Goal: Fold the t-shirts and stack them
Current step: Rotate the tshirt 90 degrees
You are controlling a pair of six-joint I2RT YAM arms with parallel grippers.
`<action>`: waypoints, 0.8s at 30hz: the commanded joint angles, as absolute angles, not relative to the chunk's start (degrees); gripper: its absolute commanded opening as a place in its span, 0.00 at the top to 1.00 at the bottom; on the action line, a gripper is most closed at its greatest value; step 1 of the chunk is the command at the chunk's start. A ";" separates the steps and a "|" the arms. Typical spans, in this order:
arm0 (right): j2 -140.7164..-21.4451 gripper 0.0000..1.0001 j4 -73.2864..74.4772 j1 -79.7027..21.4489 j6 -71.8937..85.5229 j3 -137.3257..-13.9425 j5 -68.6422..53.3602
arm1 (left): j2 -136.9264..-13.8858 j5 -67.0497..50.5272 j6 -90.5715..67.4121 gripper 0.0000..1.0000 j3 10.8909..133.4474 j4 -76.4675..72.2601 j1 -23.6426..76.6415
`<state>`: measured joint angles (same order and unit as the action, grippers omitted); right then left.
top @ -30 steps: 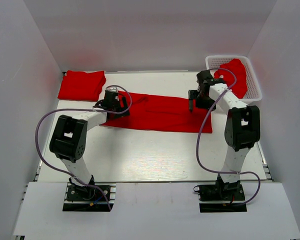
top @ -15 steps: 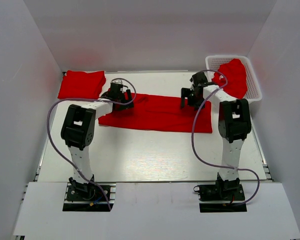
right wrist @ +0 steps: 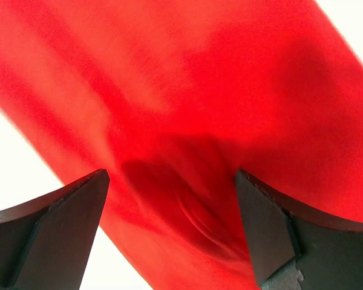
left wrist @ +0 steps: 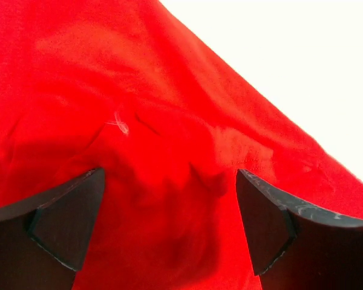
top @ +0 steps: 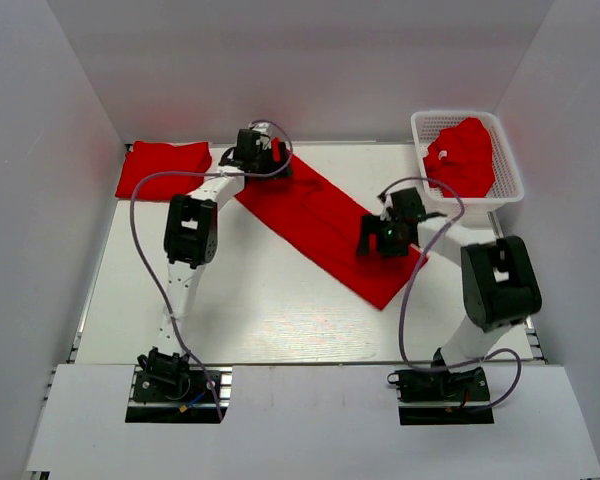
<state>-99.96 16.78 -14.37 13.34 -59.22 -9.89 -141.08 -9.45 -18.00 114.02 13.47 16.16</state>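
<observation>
The long shirt (top: 325, 225), folded to a narrow strip, lay slantwise across the counter (top: 250, 290), its far end up by the back left, its near end down toward the right. Over that far end sat the left end effector (top: 270, 160), fingers spread wide. In the wrist view, wrinkled red cloth (left wrist: 169, 121) filled the gap between them. At the near end, the right end effector (top: 370, 240) was spread just as wide, with cloth (right wrist: 199, 109) bunched between its fingers. Whether either pressed on the shirt, I couldn't tell. A folded shirt (top: 163, 168) sat in the back left corner. Another shirt (top: 465, 155) lay crumpled in the basket (top: 510, 175) at back right.
</observation>
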 commanded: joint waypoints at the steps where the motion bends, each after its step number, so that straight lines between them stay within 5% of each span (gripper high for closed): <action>1: -96.34 0.10 15.50 -23.60 14.15 -48.18 -25.71 | -151.94 -23.35 -17.48 0.00 128.07 17.14 17.75; 4: -95.62 0.10 15.20 -32.24 13.28 -48.07 -29.52 | -159.95 -29.24 -22.03 0.00 137.87 12.32 19.16; 13: -100.20 0.10 20.65 -47.89 2.55 -60.90 -35.16 | -162.69 -24.79 -29.36 0.00 135.71 2.91 21.53; 24: -92.64 0.10 23.02 -47.99 6.76 -68.46 -15.35 | -154.00 -17.67 -28.83 0.00 135.18 2.29 21.53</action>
